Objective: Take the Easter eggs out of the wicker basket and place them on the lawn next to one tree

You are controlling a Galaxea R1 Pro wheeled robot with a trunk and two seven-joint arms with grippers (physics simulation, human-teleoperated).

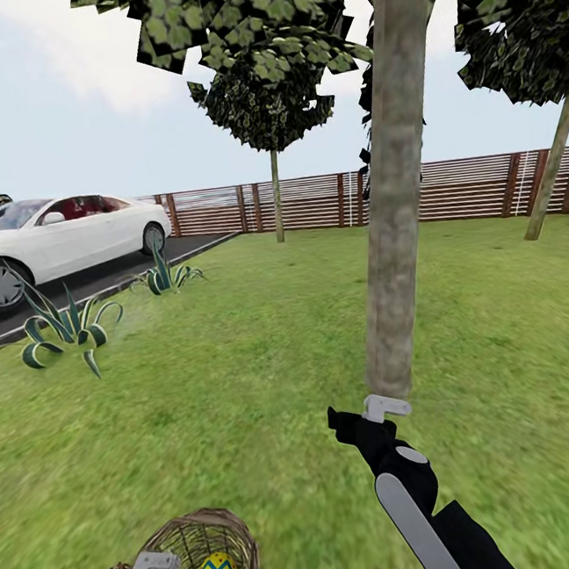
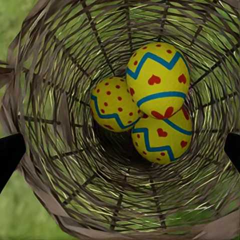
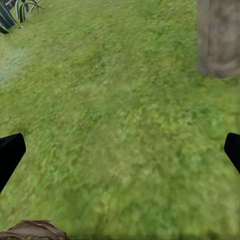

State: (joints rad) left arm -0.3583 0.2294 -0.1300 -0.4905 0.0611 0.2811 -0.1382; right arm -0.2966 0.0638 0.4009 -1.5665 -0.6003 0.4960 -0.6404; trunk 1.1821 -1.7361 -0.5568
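A wide green lawn [image 1: 241, 369] runs back to a brown slatted fence [image 1: 468, 186]. At about 10 o'clock in the head view a white car [image 1: 50, 240] stands on a dark driveway [image 1: 99, 283], with two spiky striped plants [image 1: 64, 332] on the grass just beside its edge. A thick mottled grey-brown tree [image 1: 396, 219] rises just right of centre; thinner-trunked trees stand further back at 12 and 2 o'clock. Open grass lies between the basket and that thick trunk.

At 7 o'clock, near the lower edge of the head view, sits the wicker basket [image 1: 203, 541] on the lawn. The left wrist view looks straight down into it — all three Easter eggs [image 2: 150, 102] lie together at the bottom, touching, yellow with blue zigzags and red marks. One egg rests on top of the other two.

The left tool [image 2: 120, 150] hangs above the basket's mouth, its dark fingertips spread wide at either side, gripping nothing. The right tool [image 3: 120, 150] is out over bare grass near the foot of the thick trunk — fingertips also spread wide apart, empty.
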